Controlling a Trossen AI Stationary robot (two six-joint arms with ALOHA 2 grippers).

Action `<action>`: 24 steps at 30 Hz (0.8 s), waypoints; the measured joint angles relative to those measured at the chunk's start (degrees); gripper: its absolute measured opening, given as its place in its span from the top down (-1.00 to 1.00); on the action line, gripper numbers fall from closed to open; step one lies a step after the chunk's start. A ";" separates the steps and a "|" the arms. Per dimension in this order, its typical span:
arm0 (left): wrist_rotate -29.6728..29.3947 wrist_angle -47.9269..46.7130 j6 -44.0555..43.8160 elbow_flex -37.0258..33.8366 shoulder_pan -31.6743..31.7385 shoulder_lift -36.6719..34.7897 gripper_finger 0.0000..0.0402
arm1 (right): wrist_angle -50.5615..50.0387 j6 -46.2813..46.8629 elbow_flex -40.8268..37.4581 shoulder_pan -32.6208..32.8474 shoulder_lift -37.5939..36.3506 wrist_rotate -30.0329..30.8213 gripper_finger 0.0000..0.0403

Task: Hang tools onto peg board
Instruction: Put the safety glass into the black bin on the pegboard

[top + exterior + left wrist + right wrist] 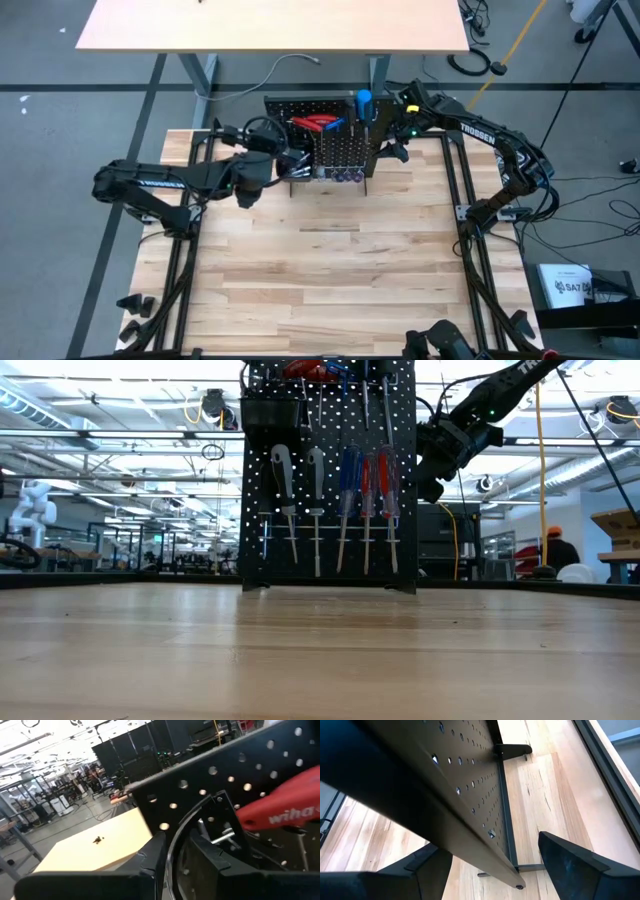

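Observation:
The black peg board (335,145) (330,480) stands upright at the table's far middle. Red-handled pliers (285,805) (315,123) hang near its top beside a metal hook (223,838). Lower down hang silvery tools and blue and red screwdrivers (365,480), and a black bin (270,410) sits at the upper left. My left gripper (297,160) (175,845) is level at the board's upper left, its fingers a little apart, just left of the pliers. My right gripper (393,135) (491,842) is open and straddles the board's right edge (507,870). My left gripper has a thin dark curved edge (172,852) running through the narrow gap between its fingers; I cannot tell whether they touch it. My right gripper has a finger (575,865) standing clear of the board, with bare wood between. The board partly hides the other finger, so touch cannot be told.
The board's foot (512,750) rests on the wooden tabletop (320,270), which is bare on the near side. A separate tan table (270,25) stands beyond the far edge. Cables lie on the floor at the right, and a person (553,545) shows far off in the room.

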 joint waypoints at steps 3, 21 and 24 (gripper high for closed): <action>0.06 0.35 0.03 0.00 0.00 0.97 0.61 | 0.11 -0.07 0.00 0.00 0.00 0.02 -0.40; 0.01 2.15 0.56 0.72 -2.90 1.03 0.60 | 0.36 -0.60 0.00 0.00 0.01 0.04 -0.40; 0.20 2.08 0.12 0.72 -3.02 1.03 0.60 | 0.36 -0.60 0.00 0.00 0.00 0.02 -0.40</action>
